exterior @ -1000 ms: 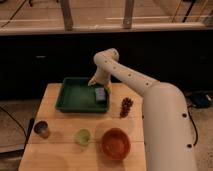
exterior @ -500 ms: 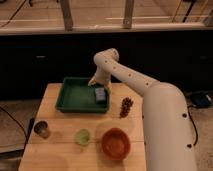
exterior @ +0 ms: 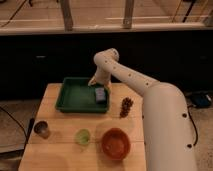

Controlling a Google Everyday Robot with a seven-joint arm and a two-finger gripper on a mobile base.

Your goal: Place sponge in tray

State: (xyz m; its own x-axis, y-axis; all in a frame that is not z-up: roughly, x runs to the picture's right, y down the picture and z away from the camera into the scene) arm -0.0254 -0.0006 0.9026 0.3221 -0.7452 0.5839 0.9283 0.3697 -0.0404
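Green plastic tray [exterior: 75, 97] holds the sponge [exterior: 100, 94] at its 3 o'clock end, inside the rim, so placement appears complete. The gripper [exterior: 95, 83] hovers at the sponge's 11 o'clock; whether it is open cannot be told.

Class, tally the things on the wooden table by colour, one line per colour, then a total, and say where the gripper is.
Green: 2, tray and small cup
Blue-grey: 1, sponge
Dark purple: 1, grapes
Orange-red: 1, bowl
Dark grey: 1, dark cup
Total: 6
The gripper is over the tray, by the sponge.
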